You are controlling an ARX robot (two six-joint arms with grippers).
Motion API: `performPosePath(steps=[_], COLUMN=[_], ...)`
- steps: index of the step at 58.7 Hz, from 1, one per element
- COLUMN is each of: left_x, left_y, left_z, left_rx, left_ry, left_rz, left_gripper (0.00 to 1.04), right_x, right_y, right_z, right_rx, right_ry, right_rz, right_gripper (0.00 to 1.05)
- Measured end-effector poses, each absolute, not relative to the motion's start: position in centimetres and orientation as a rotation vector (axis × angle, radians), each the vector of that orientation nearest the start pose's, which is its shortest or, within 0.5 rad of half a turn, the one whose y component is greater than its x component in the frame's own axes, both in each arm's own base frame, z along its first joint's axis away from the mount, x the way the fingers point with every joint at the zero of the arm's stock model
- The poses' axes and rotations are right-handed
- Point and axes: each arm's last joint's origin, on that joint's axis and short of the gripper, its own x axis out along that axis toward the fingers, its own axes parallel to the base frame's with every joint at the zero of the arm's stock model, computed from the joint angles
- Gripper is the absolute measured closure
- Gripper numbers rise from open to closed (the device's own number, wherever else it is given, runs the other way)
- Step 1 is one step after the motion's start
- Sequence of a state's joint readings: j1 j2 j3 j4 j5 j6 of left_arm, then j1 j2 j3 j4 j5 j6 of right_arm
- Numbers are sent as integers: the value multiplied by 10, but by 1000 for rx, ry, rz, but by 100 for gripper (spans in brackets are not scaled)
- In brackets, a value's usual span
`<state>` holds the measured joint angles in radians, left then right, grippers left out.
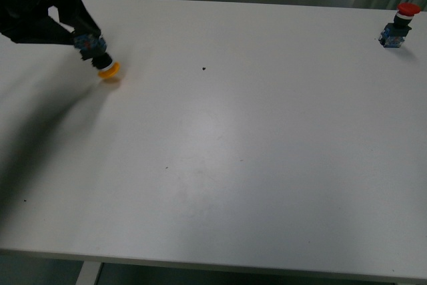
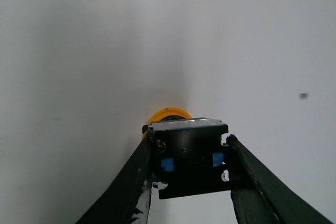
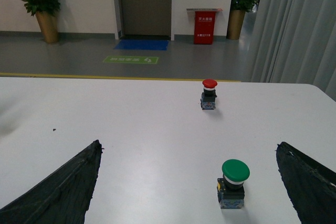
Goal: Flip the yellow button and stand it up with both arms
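Left gripper (image 1: 85,39): you have it clenched on the yellow button (image 1: 100,58). In the left wrist view its fingers (image 2: 131,187) press both sides of the boxy contact block. The button hangs tilted with its cap pointing down toward the table (image 1: 233,165). You cannot tell whether the cap touches the surface.

Location: the button is over the far left part of the table, nearer the far edge than the near edge and close to the left side.

Right gripper (image 3: 188,148): the jaws are spread wide and grip nothing.

Other items: a green button (image 3: 232,184) stands upright ahead of the right gripper, nearer one finger. A red button (image 1: 398,28) stands upright by the far right corner, close to the far edge.

Room: a broad stretch of bare tabletop lies between the yellow button and the red button, running to the near edge. It carries only a few small dark specks (image 1: 203,69).
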<state>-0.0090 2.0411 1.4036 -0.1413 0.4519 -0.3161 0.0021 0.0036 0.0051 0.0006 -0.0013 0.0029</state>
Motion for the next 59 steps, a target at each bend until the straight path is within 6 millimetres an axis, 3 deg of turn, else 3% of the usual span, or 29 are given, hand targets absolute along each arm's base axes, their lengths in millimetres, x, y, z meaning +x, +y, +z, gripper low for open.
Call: performPosePath(steps=[10,26,37,59], left_x=[426,411,399,382], left_y=[-59,-125,-149,-179], left_z=[214,243,260,254], left_rx=[-678,-902,-1026,-1222], left_ry=[620,435,336,304], left_rz=[-586,-863,-1023,-1215], left_gripper=[71,71,71,71], right_x=[98,98,98,98], right_y=[0,0,0,0], right_z=[165,165,165,165], right_rx=[2,3,3,3], right_ry=[-2,-2,-2,-2], right_rz=[3,3,3,3], right_gripper=[7,7,7,7])
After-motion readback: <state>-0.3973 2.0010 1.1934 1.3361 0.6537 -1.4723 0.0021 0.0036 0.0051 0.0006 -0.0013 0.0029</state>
